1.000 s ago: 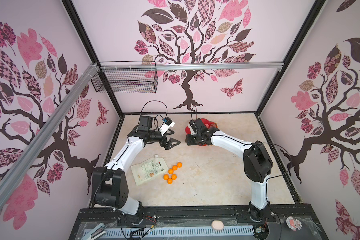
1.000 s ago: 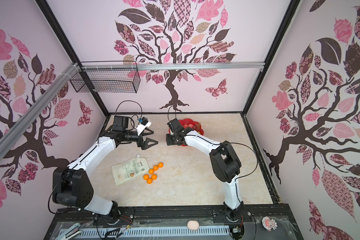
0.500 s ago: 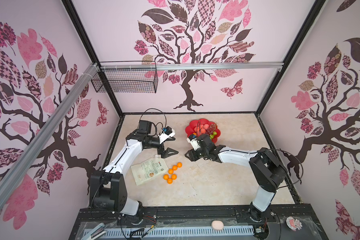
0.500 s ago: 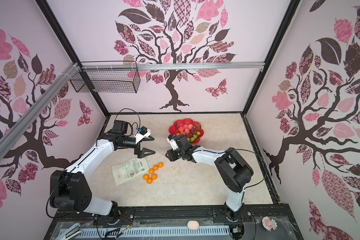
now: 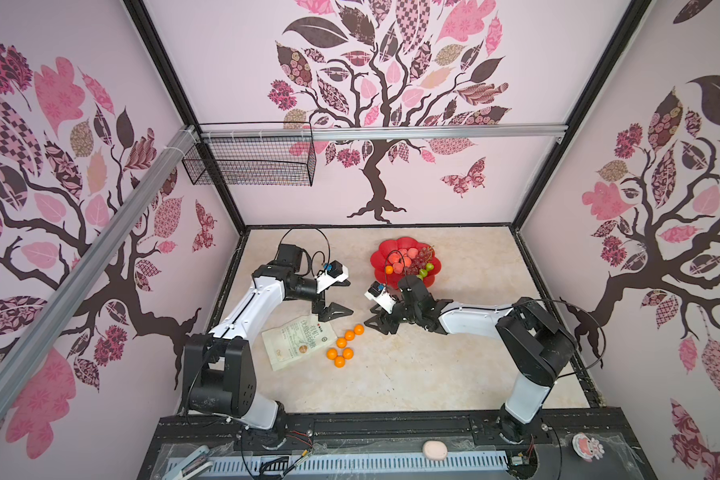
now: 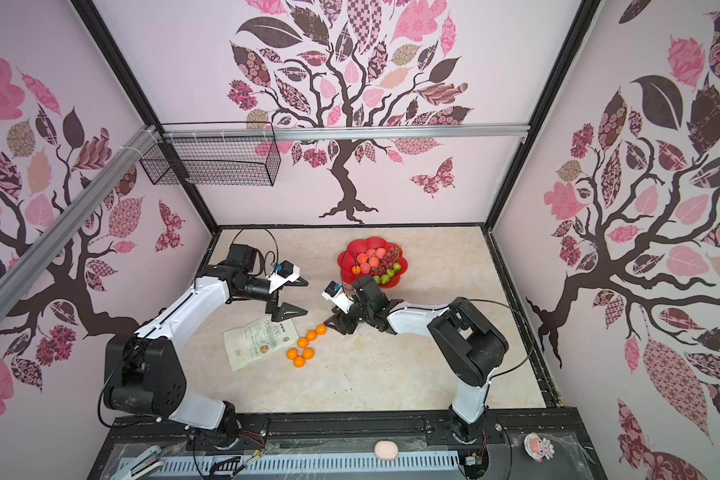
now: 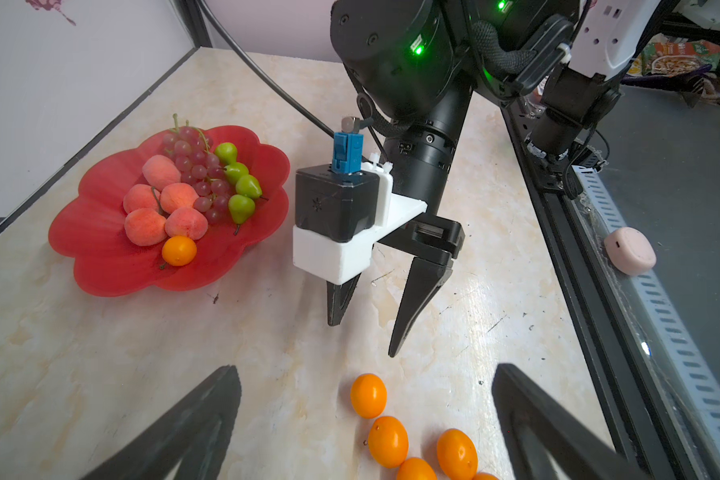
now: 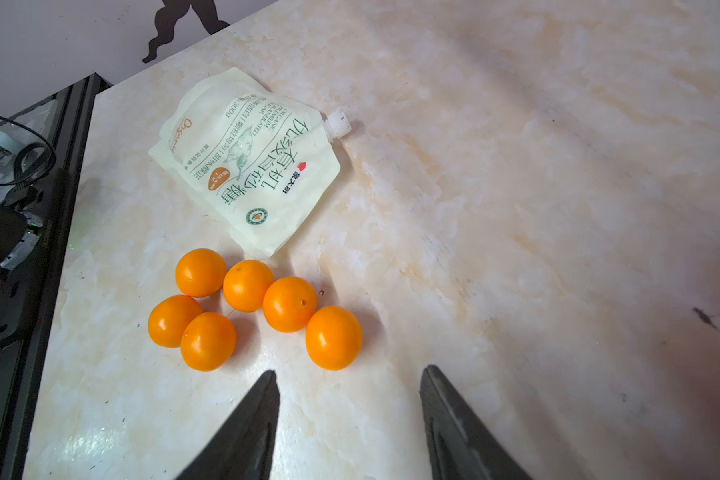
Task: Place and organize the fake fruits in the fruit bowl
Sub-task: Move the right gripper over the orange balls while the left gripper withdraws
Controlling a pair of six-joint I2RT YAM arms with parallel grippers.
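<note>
Down by the six loose oranges (image 8: 248, 286), right end effector (image 8: 350, 370) has swung back from the bowl (image 5: 381, 259), released and empty, one already delivered; left end effector (image 7: 366, 368) hangs released too.

White pouch (image 8: 246, 166) reads "ORGANIC", "300g", Chinese characters.

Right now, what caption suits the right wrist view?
Open right gripper poised near six loose oranges beside a white pouch on the tabletop.
</note>
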